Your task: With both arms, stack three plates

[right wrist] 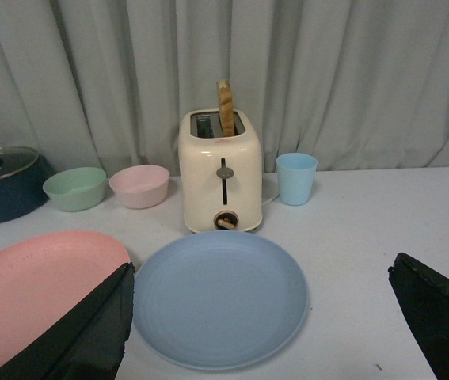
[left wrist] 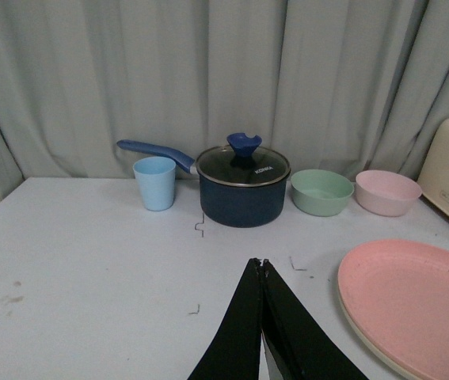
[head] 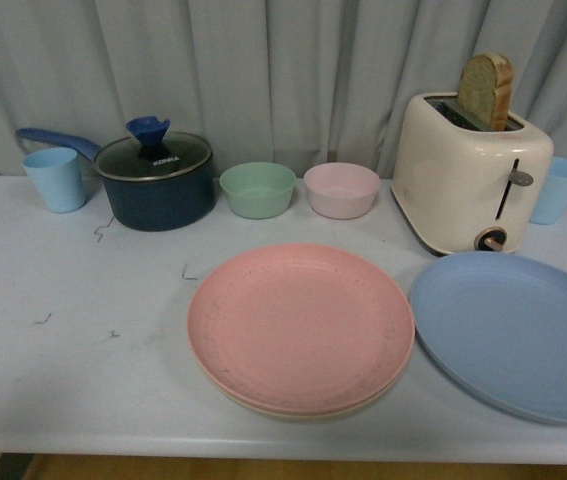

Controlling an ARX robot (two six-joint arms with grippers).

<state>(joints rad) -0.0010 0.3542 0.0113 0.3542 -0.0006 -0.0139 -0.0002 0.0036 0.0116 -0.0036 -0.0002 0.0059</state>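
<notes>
The pink plate [head: 299, 325] lies on top of the beige plate [head: 293, 410], whose rim shows under it at the table's front middle. The blue plate [head: 518, 330] lies alone to the right, its edge close to the pink one. Neither arm shows in the front view. In the left wrist view my left gripper [left wrist: 260, 264] is shut and empty over bare table, left of the pink plate [left wrist: 414, 305]. In the right wrist view my right gripper [right wrist: 260, 273] is open wide, its fingers on either side of the blue plate [right wrist: 218, 297], above it.
A cream toaster [head: 471, 170] with a bread slice stands behind the blue plate. A dark blue lidded pot [head: 158, 180], green bowl [head: 257, 189], pink bowl [head: 341, 189] and two light blue cups [head: 56, 178] [head: 561, 188] line the back. A curtain hangs behind the table.
</notes>
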